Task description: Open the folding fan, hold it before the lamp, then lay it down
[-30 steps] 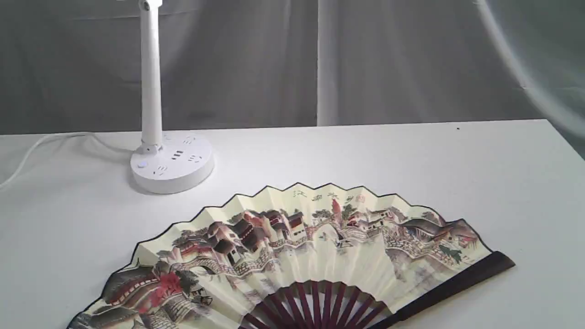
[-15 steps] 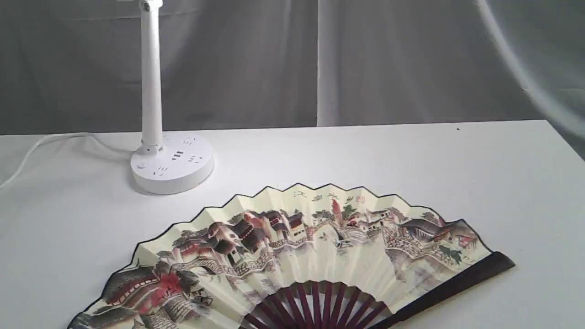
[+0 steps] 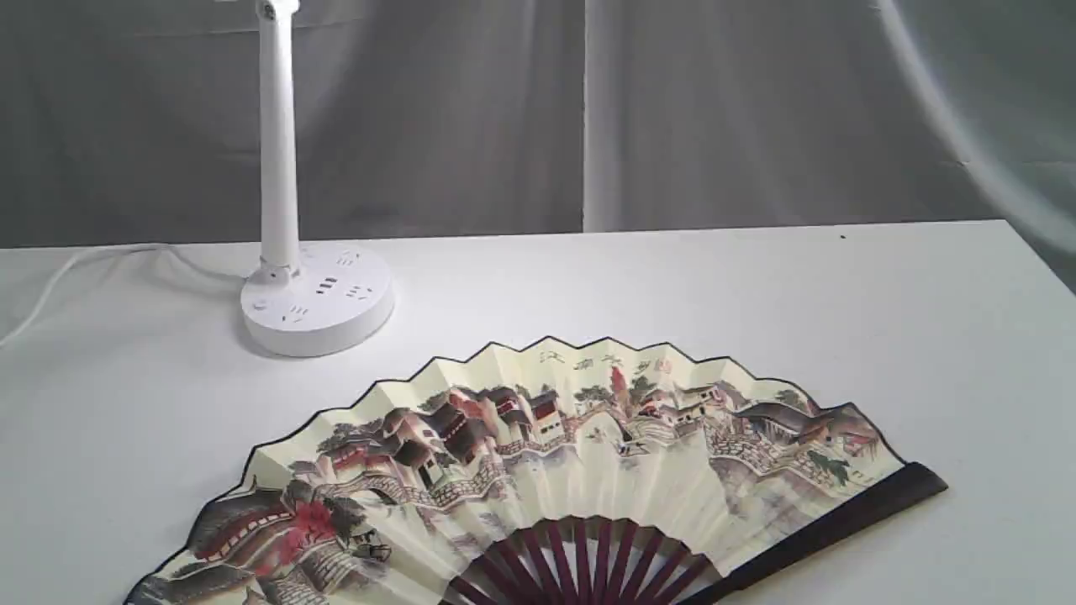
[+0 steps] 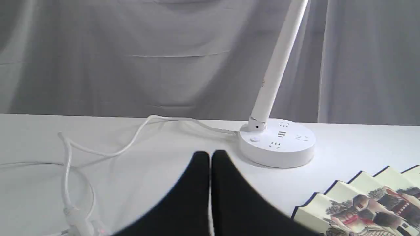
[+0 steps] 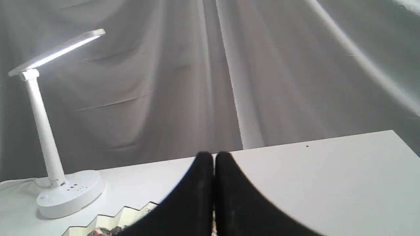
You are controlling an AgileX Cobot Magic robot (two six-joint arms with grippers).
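Well clear of left fingers (image 4: pixel 197 196), right fingers (image 5: pixel 200 196) — folding fan (image 3: pixel 580 454), flat

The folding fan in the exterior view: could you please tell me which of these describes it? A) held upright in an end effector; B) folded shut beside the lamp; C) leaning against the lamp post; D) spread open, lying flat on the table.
D: the fan lies spread open on the table, its ribs splayed, apart from the lamp, with nothing holding it.
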